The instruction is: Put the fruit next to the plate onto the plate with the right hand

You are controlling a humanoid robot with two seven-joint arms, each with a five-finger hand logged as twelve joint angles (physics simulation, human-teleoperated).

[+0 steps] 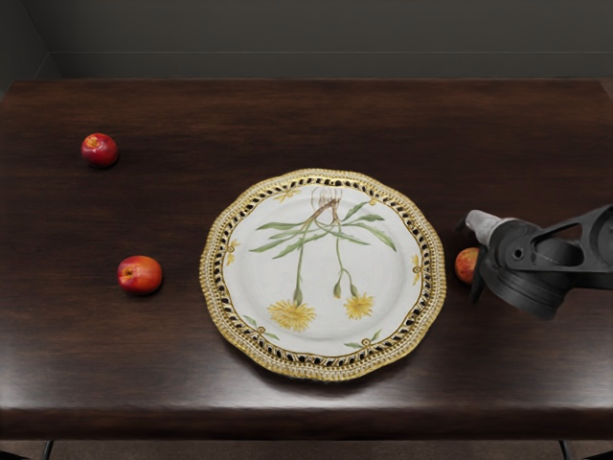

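- Far to the left of the right hand (pixel 505 257), toward the back of the dark brown wooden table (pixel 316 115): a small deep-red round fruit (pixel 99 149), well apart from everything else. By judgement not the one meant.
- Also far to the left of the hand, but nearer the front: a red-and-orange round fruit (pixel 140 274), near the left side of the plate yet clearly apart from it.
- Just to the left of the hand: a round white porcelain plate (pixel 215 273) with a pierced golden rim and painted yellow flowers, bearing no fruit so far.
- Directly at the hand, between it and the right rim of the plate: a small orange-red fruit (pixel 465 264), resting on the table just beside the rim.
- Step in hand, as a judgement: reaching for this fruit and taking hold of it, with no lift yet.
- Next move, as a judgement: a firm closing around the fruit, a lift high enough to pass over the raised rim, a short travel to the left, then a gentle release on the flat middle. Care needed, being round and likely to roll.
- Hidden: the right part of the orange-red fruit, covered by the hand. Impossible to tell whether the hand is apart, together or clamped on the fruit, or even touching it.
- Cut off: the dark grey right arm (pixel 584 244), leaving through the right edge. No left arm anywhere in view.
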